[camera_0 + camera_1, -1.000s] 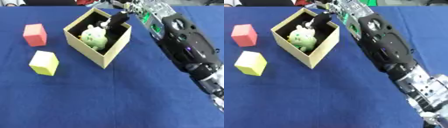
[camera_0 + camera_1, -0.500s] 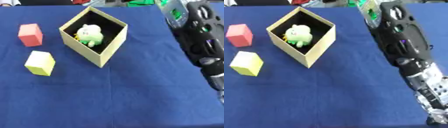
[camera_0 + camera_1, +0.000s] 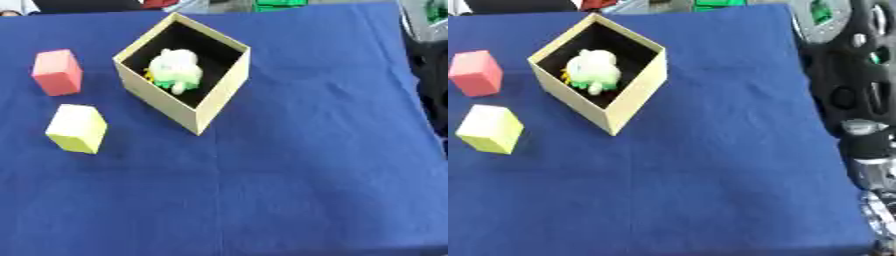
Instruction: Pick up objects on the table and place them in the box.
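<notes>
Blocks first, nearest the camera: yellow block (image 3: 77, 128) sits at left-centre of the frame on the blue tablecloth (image 3: 289, 190), well clear of the box. Looks like a light, rigid cube, maybe foam or wood, with flat faces; likely easy to pinch across two opposite sides from above, low slip risk. Red block (image 3: 59, 72) lies just beyond it toward upper left, same kind of thing, same hold advised: opposite flat faces. Neither touches the other or the box.

Cardboard box (image 3: 219, 102) stands upper centre, open top, turned corner-on to the camera. Thin walls, probably light, could shift if bumped on a drop. Inside it lies a pale green plush toy (image 3: 176, 70), soft, already placed, resting on the box floor.

Right arm (image 3: 850, 95) shows only as black and silver casing along the right edge in the right eye view; no hand visible, so finger state cannot be told. Left hand not in either view. Both blocks lie far across the frame from that arm, with the box between. Judgement: two blocks remain to pick.
</notes>
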